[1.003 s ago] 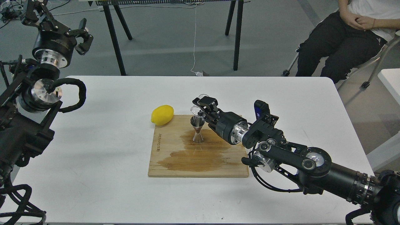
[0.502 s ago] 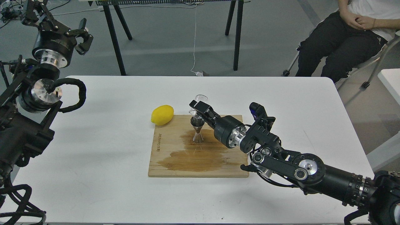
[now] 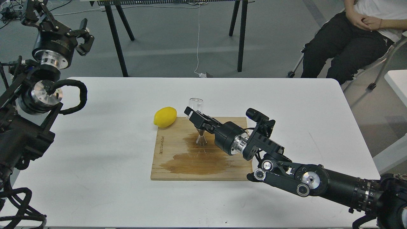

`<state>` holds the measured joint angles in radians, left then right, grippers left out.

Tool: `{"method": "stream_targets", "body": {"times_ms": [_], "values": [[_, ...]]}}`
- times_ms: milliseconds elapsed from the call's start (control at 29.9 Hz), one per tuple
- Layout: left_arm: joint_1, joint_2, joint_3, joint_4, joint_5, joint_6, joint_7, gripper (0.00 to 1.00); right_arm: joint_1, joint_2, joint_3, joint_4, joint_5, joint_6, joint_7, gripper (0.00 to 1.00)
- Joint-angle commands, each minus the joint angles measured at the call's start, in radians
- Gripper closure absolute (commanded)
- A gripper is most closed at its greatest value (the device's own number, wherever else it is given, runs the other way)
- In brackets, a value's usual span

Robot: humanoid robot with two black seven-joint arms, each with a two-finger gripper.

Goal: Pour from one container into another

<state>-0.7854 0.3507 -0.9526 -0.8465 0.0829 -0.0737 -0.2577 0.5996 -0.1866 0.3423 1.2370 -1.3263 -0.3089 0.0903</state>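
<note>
My right gripper point(image 3: 193, 114) is shut on the small clear cup point(image 3: 195, 103), which now stands nearly upright just above and behind the steel jigger point(image 3: 201, 139). The hourglass-shaped jigger stands upright on the wooden board point(image 3: 165, 152); its upper cone is mostly hidden behind my gripper's fingers. I cannot tell whether any liquid is in the cup. My left gripper point(image 3: 85, 31) hangs raised at the far left, off the table, open and holding nothing.
A yellow lemon point(image 3: 165, 116) lies at the board's back left corner. A dark wet stain point(image 3: 197, 162) spreads over the board in front of the jigger. The white table point(image 3: 95, 159) carries the board. A seated person point(image 3: 349, 38) is at the back right.
My right wrist has rolled back, bringing the cup from tipped over the jigger to nearly upright, and the gripper has shifted slightly left. The left arm has stayed put.
</note>
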Motion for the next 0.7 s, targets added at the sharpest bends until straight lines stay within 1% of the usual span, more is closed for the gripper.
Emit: {"method": "stream_targets", "body": {"times_ms": [0, 167, 234, 334, 368, 502, 602, 669], "values": [[0.002, 0.002, 0.000, 0.000, 0.000, 0.000, 0.000, 0.00, -0.004, -0.001, 0.000, -0.033, -0.068, -0.002, 0.018, 0.65], [0.002, 0.010, -0.001, 0.000, -0.002, 0.000, 0.000, 0.00, -0.004, -0.002, -0.012, -0.040, -0.106, -0.013, 0.038, 0.65], [0.002, 0.011, -0.001, 0.000, -0.002, 0.000, 0.000, 0.00, -0.004, -0.007, -0.013, -0.040, -0.108, -0.022, 0.055, 0.65], [0.002, 0.014, -0.001, 0.000, -0.002, 0.000, 0.000, 0.00, -0.003, -0.034, -0.011, -0.039, -0.106, -0.036, 0.083, 0.65], [0.002, 0.014, -0.001, 0.000, -0.002, 0.000, 0.000, 0.00, -0.003, -0.051, -0.003, -0.036, -0.099, -0.042, 0.085, 0.65], [0.002, 0.013, -0.015, 0.000, -0.002, 0.002, 0.000, 0.00, -0.007, -0.120, 0.098, 0.018, -0.041, -0.042, 0.074, 0.65], [0.002, 0.011, -0.026, -0.003, -0.005, 0.003, 0.000, 0.00, -0.046, -0.181, 0.173, 0.081, 0.091, -0.041, 0.065, 0.65], [0.002, 0.010, -0.026, -0.012, -0.006, 0.009, 0.002, 0.00, -0.060, -0.232, 0.217, 0.133, 0.169, -0.044, 0.042, 0.65]]}}
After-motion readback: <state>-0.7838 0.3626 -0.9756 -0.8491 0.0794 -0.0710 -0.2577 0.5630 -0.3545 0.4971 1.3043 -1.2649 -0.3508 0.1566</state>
